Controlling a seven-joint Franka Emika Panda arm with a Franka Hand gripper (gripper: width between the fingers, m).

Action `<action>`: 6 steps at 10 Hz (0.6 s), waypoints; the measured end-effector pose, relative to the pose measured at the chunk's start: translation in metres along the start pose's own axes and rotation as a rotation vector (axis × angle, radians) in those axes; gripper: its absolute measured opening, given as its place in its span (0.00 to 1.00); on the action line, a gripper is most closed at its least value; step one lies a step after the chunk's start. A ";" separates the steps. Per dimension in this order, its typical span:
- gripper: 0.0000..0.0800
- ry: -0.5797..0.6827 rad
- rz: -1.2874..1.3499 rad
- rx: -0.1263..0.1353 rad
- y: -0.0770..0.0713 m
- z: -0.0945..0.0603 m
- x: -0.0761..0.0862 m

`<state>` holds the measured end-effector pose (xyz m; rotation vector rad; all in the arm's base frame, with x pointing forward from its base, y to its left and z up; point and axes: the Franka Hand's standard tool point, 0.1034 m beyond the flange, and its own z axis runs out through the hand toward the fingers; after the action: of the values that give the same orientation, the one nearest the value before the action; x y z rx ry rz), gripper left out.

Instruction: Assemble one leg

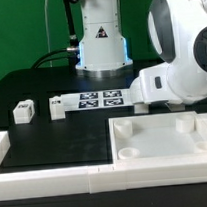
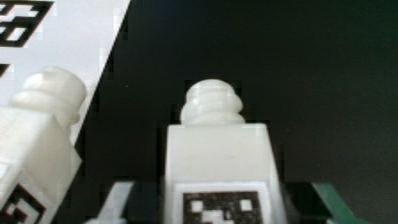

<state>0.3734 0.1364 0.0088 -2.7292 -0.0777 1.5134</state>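
White leg: plastic block with a rounded, ridged knob at one end and a black-and-white tag on the face turned to the wrist camera. It sits centred between the jaws, seen against the black table.
Jaws: one grey-green tip shows on each side of the leg's tagged end, set narrow around it. I cannot tell whether they press on the leg. In the exterior view they are hidden behind the arm.
Leg's place on the table: under the lowered arm, near the marker board. The exterior view shows only part of the leg itself.
Second leg: same shape, just beside the first but apart from it, knob pointing the same way. It lies between the first leg and the marker board.
Marker board: thin, flat and white with several tags, mid-table, in front of the robot base.
Arm: bulky and white, bent low over the table on the exterior view's right, its end down beside the marker board's right end.
Outer leg: small tagged block toward the table edge on the exterior view's left.
Inner leg: small tagged block, just beside the marker board's left end.
Tray: large white square with a raised rim, by the table's near corner on the exterior view's right.
Rail: white bar along the table's near edge, turning at the left corner.
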 end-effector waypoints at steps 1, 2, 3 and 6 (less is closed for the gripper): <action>0.36 -0.022 -0.001 -0.011 0.001 -0.011 -0.013; 0.36 -0.020 -0.003 -0.017 0.001 -0.027 -0.025; 0.36 -0.025 -0.003 -0.019 0.002 -0.038 -0.033; 0.36 0.000 -0.049 -0.012 0.000 -0.056 -0.028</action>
<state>0.4066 0.1356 0.0621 -2.7155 -0.1531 1.5055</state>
